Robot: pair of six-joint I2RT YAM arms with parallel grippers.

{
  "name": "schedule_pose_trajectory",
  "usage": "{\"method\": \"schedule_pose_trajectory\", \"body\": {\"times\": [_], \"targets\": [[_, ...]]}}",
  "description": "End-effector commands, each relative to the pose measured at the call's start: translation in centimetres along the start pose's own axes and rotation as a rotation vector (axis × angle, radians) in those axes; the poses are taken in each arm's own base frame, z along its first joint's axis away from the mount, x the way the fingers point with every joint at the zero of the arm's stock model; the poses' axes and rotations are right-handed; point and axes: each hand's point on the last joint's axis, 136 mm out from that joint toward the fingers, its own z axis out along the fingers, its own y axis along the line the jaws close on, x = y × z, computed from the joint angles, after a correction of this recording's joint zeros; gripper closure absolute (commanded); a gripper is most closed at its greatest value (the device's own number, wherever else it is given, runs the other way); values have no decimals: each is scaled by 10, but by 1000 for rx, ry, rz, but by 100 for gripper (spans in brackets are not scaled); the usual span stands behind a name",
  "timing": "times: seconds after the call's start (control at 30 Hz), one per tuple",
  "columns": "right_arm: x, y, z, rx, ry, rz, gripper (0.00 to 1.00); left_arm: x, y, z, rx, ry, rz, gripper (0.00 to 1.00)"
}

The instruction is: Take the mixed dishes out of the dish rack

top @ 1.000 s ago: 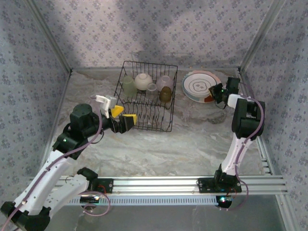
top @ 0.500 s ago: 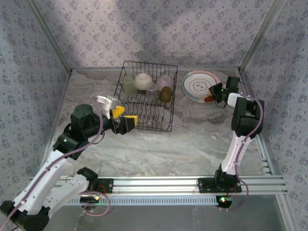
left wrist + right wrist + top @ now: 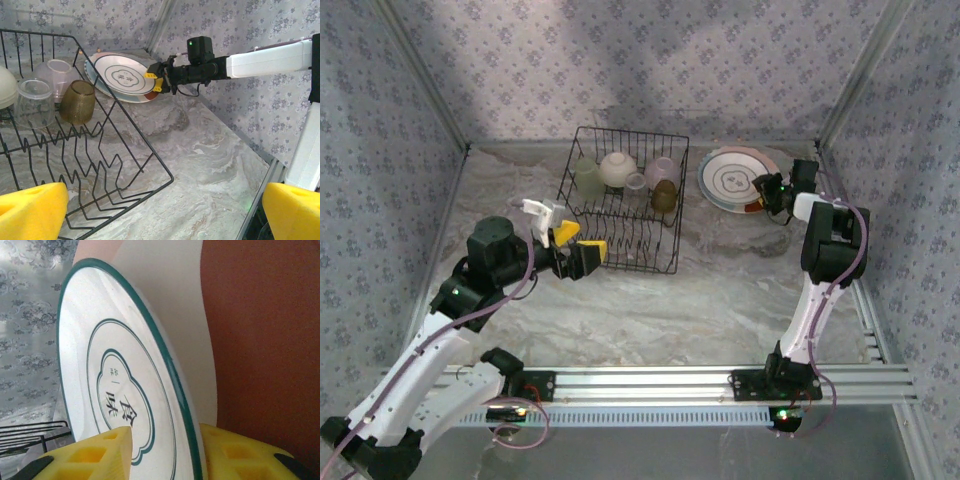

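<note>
The black wire dish rack [image 3: 620, 215] [image 3: 125, 150] stands mid-table and holds a cream bowl [image 3: 617, 168], a lavender bowl [image 3: 55, 72], a clear cup [image 3: 34, 102], an amber cup [image 3: 663, 197] [image 3: 77, 101] and a pale green cup [image 3: 588, 180]. To its right lies a stack of plates [image 3: 730, 178]: a green-striped plate [image 3: 122, 75] [image 3: 115, 365] on top and one patterned in pink, cream, blue and red-brown under it. My right gripper [image 3: 763, 190] [image 3: 152, 82] [image 3: 165, 432] straddles the striped plate's rim, its pads parted. My left gripper [image 3: 578, 243] [image 3: 165, 210] hangs wide open at the rack's near left corner, holding nothing.
Patterned walls close in the back and both sides; the plate stack sits near the back right corner. An aluminium rail [image 3: 720, 380] runs along the near edge. Bare marble table [image 3: 720, 290] stretches between the rack and the rail.
My right gripper's pads have parted around the striped plate's rim, and the plate rests on the stack. The left arm has shifted only slightly.
</note>
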Motion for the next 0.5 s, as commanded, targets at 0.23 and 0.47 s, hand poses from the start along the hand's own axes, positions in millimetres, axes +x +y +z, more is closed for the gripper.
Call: {"method": "schedule_pose_trajectory", "body": {"times": [0.23,0.47], "targets": [[-13,13,-18,36,-29,-36,33,-4,-3,-1,5,-17,31,1],[-21,19,-44,124,-79,-95,14,-3,0,1,-8,-13,27,1]]}}
